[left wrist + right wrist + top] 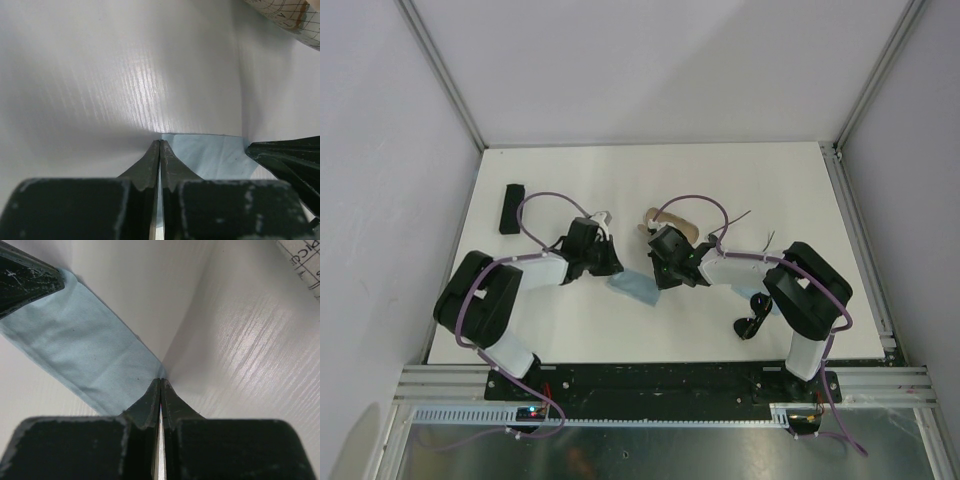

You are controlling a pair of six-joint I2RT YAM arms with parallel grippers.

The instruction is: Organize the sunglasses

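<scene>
- Toward the centre of the table (650, 180), between the two wrists: blue cloth (638, 291), spread slantwise on the white surface.
- Left gripper (160, 145): fingers pressed together on one corner of the blue cloth, with a sliver of blue showing between the pads.
- Right gripper (160, 382): closed tight too, pinching the opposite corner of the same cloth. Dark tip of the other gripper visible at the far end in each wrist view.
- Chunky black sunglasses (754, 320): near the front right of the table, just beside the right arm's elbow, well apart from both grippers. Folded or unfolded: cannot tell.
- Beige patterned case (678, 224): just beyond the right gripper, partly hidden by it, edge visible in both wrist views.
- Black oblong case (510, 208): far left of the table, well apart from the cloth and both grippers.
</scene>
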